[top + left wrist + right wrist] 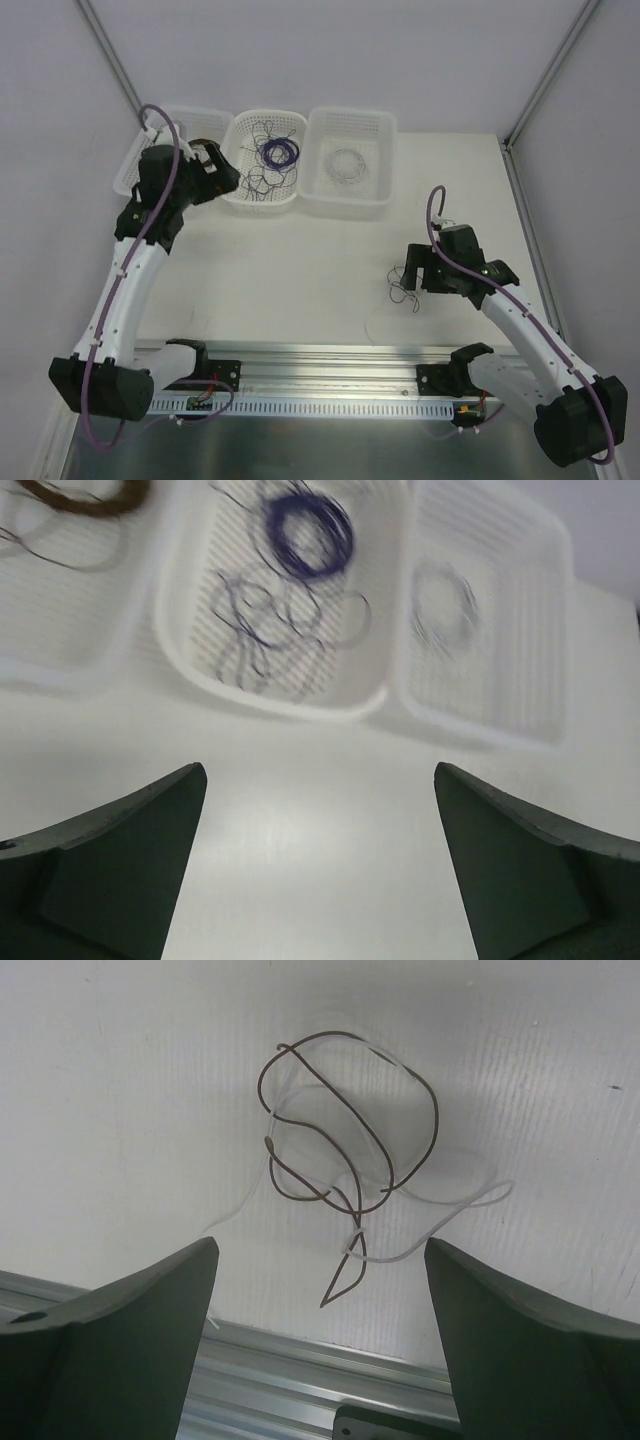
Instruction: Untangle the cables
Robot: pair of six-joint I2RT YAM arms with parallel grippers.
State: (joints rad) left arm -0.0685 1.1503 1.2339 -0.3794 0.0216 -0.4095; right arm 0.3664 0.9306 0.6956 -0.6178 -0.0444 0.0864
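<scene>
The cables [403, 287] are a small loose tangle on the white table, right of centre near the front. In the right wrist view the cables [357, 1222] show as thin brown loops crossed with pale white strands. My right gripper [414, 272] hovers just over the tangle. Its jaws [320, 1242] are wide open and empty, with the lowest brown loop between them and nothing touching. My left gripper [226, 180] is at the back left, over the front rim of the baskets. It is open [318, 770] and empty above bare table.
Three white baskets stand along the back: left [135, 170] with a brown coil [90, 495], middle [245, 203] with a purple coil [279, 152] and loose purple wires [258, 183], right [350, 207] with a pale coil [347, 163]. An aluminium rail [330, 365] runs along the near edge.
</scene>
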